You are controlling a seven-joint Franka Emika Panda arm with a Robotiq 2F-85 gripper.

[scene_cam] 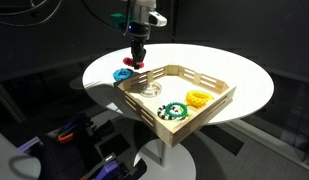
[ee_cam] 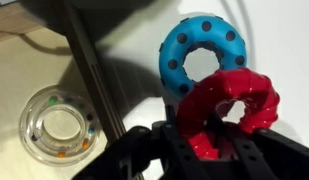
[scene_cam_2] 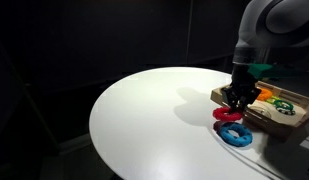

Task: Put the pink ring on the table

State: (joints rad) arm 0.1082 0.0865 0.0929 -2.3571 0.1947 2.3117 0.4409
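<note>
The pink ring (ee_cam: 234, 105) has a bumpy rim and sits between my gripper (ee_cam: 199, 140) fingers, which are shut on its near edge. In both exterior views the gripper (scene_cam: 137, 57) (scene_cam_2: 237, 98) hangs low over the white round table (scene_cam: 244, 75) (scene_cam_2: 144, 120), just outside the wooden tray's corner. The pink ring (scene_cam_2: 226, 114) is held above the table top. The blue ring (ee_cam: 202, 55) (scene_cam_2: 234, 135) (scene_cam: 124, 73) lies flat on the table right beside it.
The square wooden tray (scene_cam: 209, 108) (ee_cam: 94, 75) holds a yellow ring (scene_cam: 198, 98), a green ring (scene_cam: 174, 111) and a clear ring with coloured beads (ee_cam: 59, 125). Its wall stands close beside the gripper. The table edge (scene_cam_2: 194, 165) is near the blue ring.
</note>
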